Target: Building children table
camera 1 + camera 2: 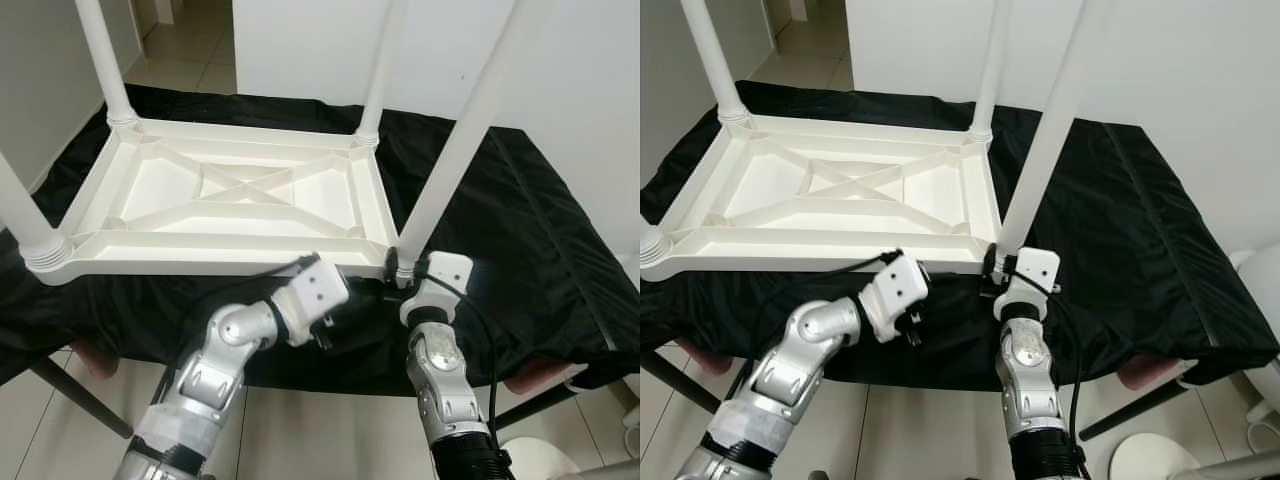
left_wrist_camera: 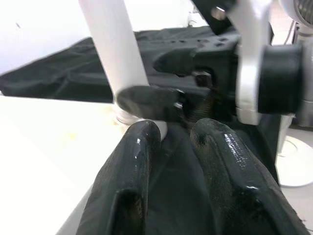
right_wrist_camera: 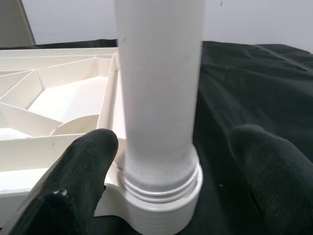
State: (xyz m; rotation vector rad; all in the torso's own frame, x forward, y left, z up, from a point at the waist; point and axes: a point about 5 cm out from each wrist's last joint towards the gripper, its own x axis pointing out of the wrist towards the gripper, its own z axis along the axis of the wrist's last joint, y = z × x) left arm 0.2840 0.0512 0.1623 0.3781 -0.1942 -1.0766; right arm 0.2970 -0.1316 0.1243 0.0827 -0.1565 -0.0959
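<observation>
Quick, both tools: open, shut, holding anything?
Left tool: open, holding nothing.
Right tool: open around the table leg, not clamped.

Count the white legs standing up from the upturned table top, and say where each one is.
4: far left corner leg, far right corner leg, near left corner leg, and near right corner leg, which the right gripper flanks at its base.

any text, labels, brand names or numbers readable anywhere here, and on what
None can be read. The upturned white table top, its legs, the black cloth and both grippers, left and right, show no lettering, label or number in any view.
</observation>
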